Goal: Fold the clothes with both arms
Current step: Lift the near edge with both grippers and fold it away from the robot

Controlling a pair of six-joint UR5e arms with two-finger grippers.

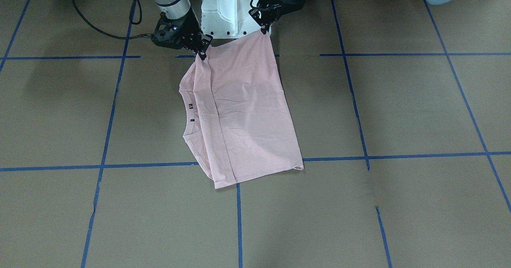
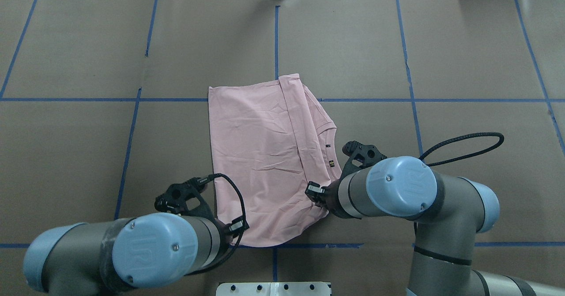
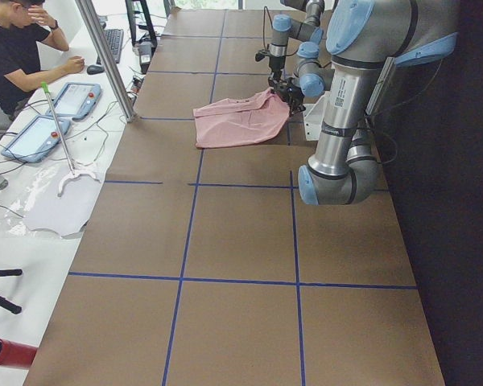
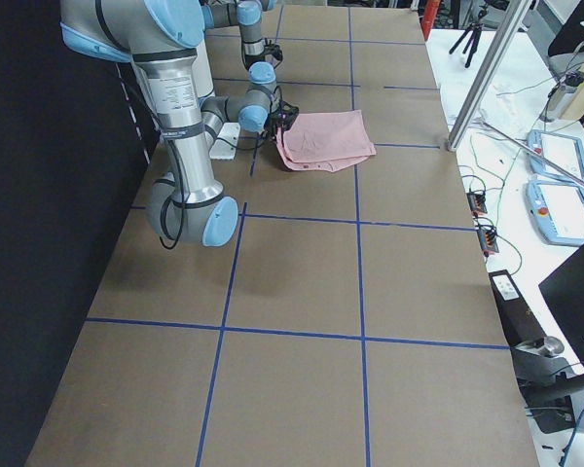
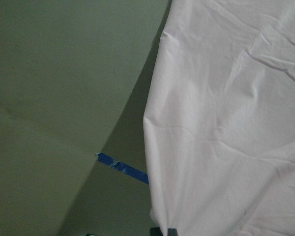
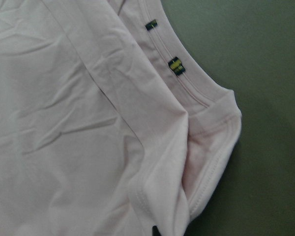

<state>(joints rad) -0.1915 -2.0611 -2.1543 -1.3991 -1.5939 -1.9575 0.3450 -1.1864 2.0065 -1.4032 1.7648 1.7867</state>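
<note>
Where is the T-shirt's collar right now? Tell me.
In the overhead view the collar sits on the right edge of the T-shirt, on the robot's right, just beyond the right gripper, which pinches the shirt's near corner.

Brown paper-covered tabletop (image 1: 399, 108), gridded with blue tape lines (image 1: 238, 220). White metal pedestal base (image 1: 227, 4) at 12 o'clock, front-facing view. Left side view, 10 o'clock: seated operator in black T-shirt (image 3: 12, 52), grey tablet-like pendant (image 3: 74, 98), slanted silver metal pole (image 3: 105, 56).
</note>
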